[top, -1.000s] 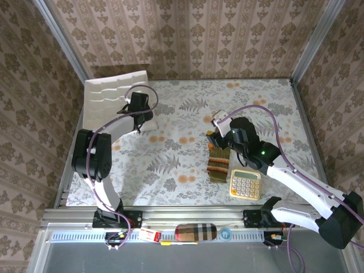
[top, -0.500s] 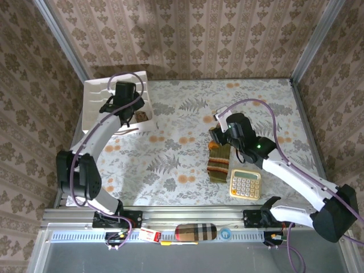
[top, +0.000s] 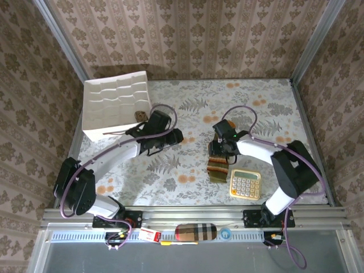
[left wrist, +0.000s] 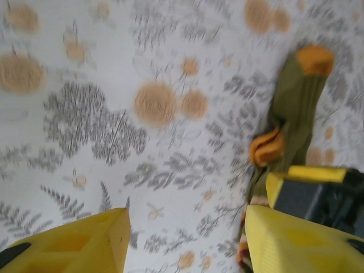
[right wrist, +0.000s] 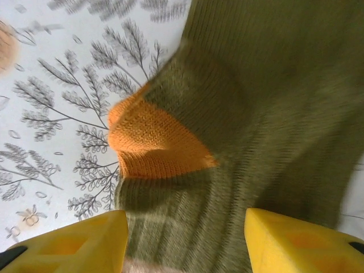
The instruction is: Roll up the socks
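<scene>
The olive sock [top: 218,166] is laid flat on the counter [top: 187,114], right of centre. The right hand [right wrist: 186,239] is poised just over its orange heel, fingers apart, nothing clamped. The left hand [left wrist: 186,239] is likewise spread and empty, off to the sock's left. The knit is judged soft and floppy (light too), so it is best pinched at the toe edge.

My left gripper [top: 172,138] is off the white tray [top: 108,105] now. It reaches over the middle of the floral cloth [top: 182,165] and faces the olive sock [top: 218,166]. My right arm is folded in tighter, its elbow pulled off the near right corner, and my right gripper [top: 219,149] sits straight above that sock.
</scene>
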Tool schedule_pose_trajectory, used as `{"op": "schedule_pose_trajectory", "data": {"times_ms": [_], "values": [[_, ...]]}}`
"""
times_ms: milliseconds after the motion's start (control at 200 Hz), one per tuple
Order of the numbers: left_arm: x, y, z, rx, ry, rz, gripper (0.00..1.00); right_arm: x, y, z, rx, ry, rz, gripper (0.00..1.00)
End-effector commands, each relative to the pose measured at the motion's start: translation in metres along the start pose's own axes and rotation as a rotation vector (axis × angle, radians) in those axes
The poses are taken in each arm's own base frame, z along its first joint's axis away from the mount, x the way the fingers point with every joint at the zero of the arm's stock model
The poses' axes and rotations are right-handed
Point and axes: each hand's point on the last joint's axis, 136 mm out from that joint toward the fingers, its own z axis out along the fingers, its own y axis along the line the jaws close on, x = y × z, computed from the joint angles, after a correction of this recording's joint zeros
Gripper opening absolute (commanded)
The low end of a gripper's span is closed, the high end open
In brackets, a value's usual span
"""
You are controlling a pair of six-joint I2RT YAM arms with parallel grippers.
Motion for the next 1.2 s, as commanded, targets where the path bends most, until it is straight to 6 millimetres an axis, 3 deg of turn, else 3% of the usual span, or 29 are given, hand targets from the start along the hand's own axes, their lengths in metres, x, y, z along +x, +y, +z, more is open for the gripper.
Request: {"op": "schedule_pose_trajectory", "data": {"times_ms": [0,150,295,405,460,575,645,705,805,880,985,1195], "values": [[0.002,0.003,-0.016,0.023,-0.026,-0.077,0.56,0.005,0.028,0.022,-0.124,0.064,0.091,0.55],[0.01,0.045,-0.025,-0.028,-0.03,-0.186,0.56,0.001,0.065,0.043,-0.162,0.084,0.118,0.54],[0.02,0.094,-0.035,-0.064,-0.036,-0.313,0.54,-0.018,0.121,0.049,-0.276,0.046,0.195,0.53],[0.023,0.114,-0.046,-0.058,-0.056,-0.377,0.54,-0.036,0.162,0.031,-0.307,-0.005,0.068,0.54],[0.025,0.115,-0.051,-0.049,-0.059,-0.393,0.54,-0.041,0.168,0.02,-0.306,-0.041,-0.011,0.55],[0.026,0.107,-0.055,-0.002,-0.05,-0.438,0.53,-0.049,0.175,-0.025,-0.351,-0.227,-0.27,0.59],[0.029,0.099,-0.053,0.037,-0.03,-0.495,0.53,-0.035,0.173,-0.051,-0.368,-0.329,-0.524,0.6],[0.031,0.09,-0.049,0.081,-0.021,-0.54,0.52,-0.007,0.166,-0.061,-0.369,-0.376,-0.763,0.61],[0.037,0.071,-0.041,0.147,-0.009,-0.597,0.53,0.043,0.15,-0.062,-0.376,-0.397,-1.12,0.63],[0.043,0.065,-0.034,0.16,-0.003,-0.631,0.53,0.069,0.142,-0.058,-0.382,-0.4,-1.308,0.65],[0.05,0.067,-0.026,0.157,-0.005,-0.7,0.53,0.08,0.145,-0.049,-0.349,-0.377,-1.45,0.66],[0.058,0.079,-0.014,0.146,-0.001,-0.781,0.53,0.084,0.172,-0.028,-0.278,-0.38,-1.605,0.66]]}}
